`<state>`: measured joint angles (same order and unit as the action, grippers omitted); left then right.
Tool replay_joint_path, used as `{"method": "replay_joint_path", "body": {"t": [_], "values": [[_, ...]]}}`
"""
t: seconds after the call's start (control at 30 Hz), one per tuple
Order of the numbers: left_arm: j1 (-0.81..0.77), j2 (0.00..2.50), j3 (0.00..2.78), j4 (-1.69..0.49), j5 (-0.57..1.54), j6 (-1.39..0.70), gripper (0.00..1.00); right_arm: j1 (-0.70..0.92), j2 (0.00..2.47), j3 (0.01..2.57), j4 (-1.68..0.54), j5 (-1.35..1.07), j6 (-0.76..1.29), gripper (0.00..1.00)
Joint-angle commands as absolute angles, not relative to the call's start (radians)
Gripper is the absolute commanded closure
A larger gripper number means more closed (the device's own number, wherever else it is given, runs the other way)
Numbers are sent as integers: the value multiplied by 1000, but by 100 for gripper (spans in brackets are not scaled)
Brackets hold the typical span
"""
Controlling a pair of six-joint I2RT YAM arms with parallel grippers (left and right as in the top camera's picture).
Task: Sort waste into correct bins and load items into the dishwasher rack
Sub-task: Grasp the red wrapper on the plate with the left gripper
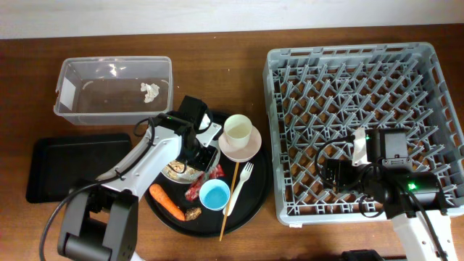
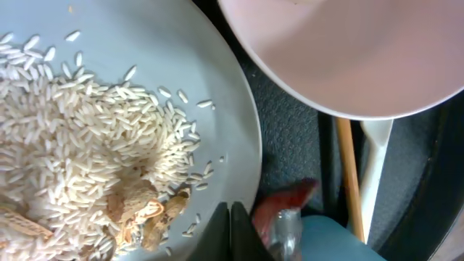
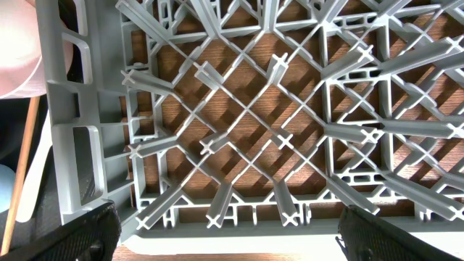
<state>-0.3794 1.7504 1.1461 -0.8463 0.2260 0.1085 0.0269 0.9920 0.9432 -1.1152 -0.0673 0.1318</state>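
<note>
My left gripper (image 1: 206, 156) (image 2: 231, 232) is shut, its tips at the right rim of the pale plate (image 1: 176, 172) (image 2: 217, 87), which holds rice crumbs (image 2: 72, 145). The red wrapper (image 1: 204, 185) (image 2: 286, 203) lies just beside the tips, next to the blue cup (image 1: 214, 194) (image 2: 341, 243). The cream cup (image 1: 238, 130) stands in the pink bowl (image 1: 251, 150) (image 2: 348, 51). The fork (image 1: 243, 178) (image 2: 377, 167), chopstick (image 1: 230, 197) (image 2: 350, 174), carrot (image 1: 167, 202) and brown lump (image 1: 193, 214) lie nearby. My right gripper (image 1: 337, 175) (image 3: 225, 232) is open over the rack (image 1: 362, 72) (image 3: 254, 130).
All the dishes and scraps sit on a round black tray (image 1: 255, 194). The clear tub (image 1: 116, 61) at the back left holds white crumpled paper (image 1: 150, 91). The shallow black tray (image 1: 72, 167) lies left of the round tray.
</note>
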Motion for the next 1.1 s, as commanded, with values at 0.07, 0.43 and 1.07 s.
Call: {"method": "replay_joint_path", "body": {"t": [0.07,0.43,1.07], "values": [[-377,1753,1210,-860,209,110,100,31,989,960,-1116,-51,137,1],[-377,1754,1223,-1135,228,110,41,31,989,960,-1116,-51,137,1],[-371,1755,1169,-1096,246,102,100,31,989,960,-1119,-51,137,1]]}}
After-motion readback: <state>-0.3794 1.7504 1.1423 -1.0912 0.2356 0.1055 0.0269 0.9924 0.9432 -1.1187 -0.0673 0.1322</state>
